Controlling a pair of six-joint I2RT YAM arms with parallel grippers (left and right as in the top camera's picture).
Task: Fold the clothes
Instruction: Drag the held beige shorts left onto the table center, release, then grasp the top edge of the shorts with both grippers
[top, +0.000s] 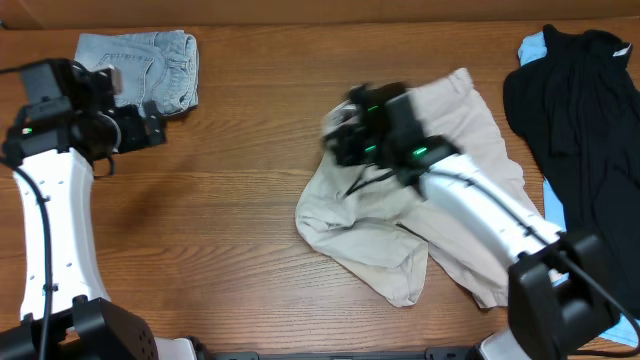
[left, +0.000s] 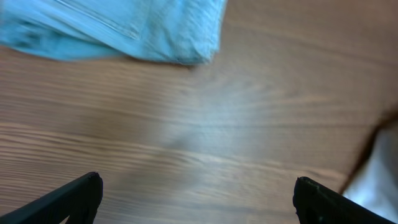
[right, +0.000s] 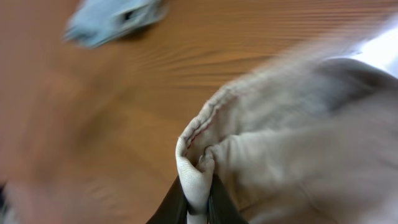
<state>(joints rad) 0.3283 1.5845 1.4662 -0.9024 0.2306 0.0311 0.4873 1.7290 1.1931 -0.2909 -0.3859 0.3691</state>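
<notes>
The right gripper is closed tight on a folded edge of the khaki shorts, at their far-left corner. From this grip the shorts spread crumpled to the right and toward the robot. The left gripper, wide open and empty, hangs well left of the khaki shorts, beside the denim shorts. The right arm is therefore the nearer one.

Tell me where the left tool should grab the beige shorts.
Probably the left corner of the beige shorts, bringing the left tool in from the left over the table. That edge lies exposed beside bare wood, while the right tool pinches a bunched hem farther back.
</notes>
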